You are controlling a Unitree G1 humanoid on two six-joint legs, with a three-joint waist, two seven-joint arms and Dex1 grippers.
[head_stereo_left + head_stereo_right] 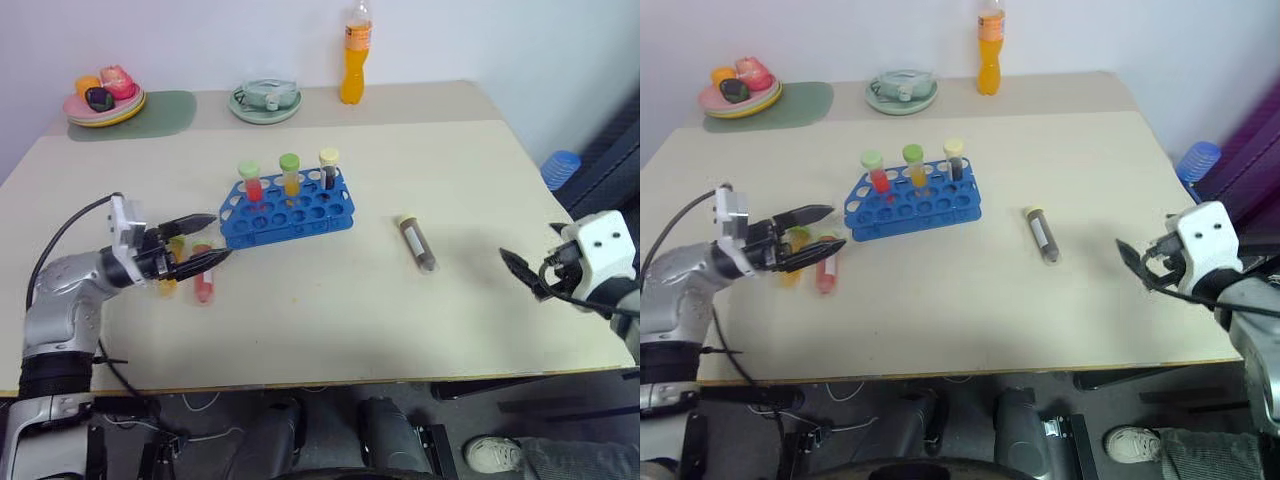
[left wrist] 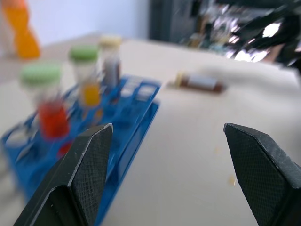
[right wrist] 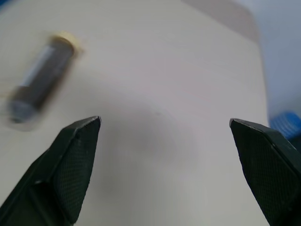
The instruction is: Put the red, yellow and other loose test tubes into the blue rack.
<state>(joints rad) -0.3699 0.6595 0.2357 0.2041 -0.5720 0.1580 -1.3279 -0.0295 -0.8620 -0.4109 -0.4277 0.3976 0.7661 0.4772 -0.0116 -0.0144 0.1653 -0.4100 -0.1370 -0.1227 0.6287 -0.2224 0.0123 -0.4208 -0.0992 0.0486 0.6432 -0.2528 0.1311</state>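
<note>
The blue rack [image 1: 285, 210] stands left of the table's middle with three capped tubes upright in its back row: a red one [image 1: 250, 181], a yellow one [image 1: 290, 174] and a dark one [image 1: 328, 168]. A loose red tube [image 1: 204, 282] lies on the table in front of the rack's left end. Beside it lies a loose yellow tube [image 1: 168, 276], partly hidden by my left gripper [image 1: 212, 238], which hovers open above both and points at the rack. A brown tube [image 1: 417, 242] lies right of the rack. My right gripper [image 1: 520, 270] is open and empty, right of the brown tube.
At the table's back edge stand an orange drink bottle [image 1: 355, 55], a green lidded dish [image 1: 265, 101] and a plate of toy food [image 1: 104, 98] on a green mat. A blue object [image 1: 560, 168] sits off the table's right edge.
</note>
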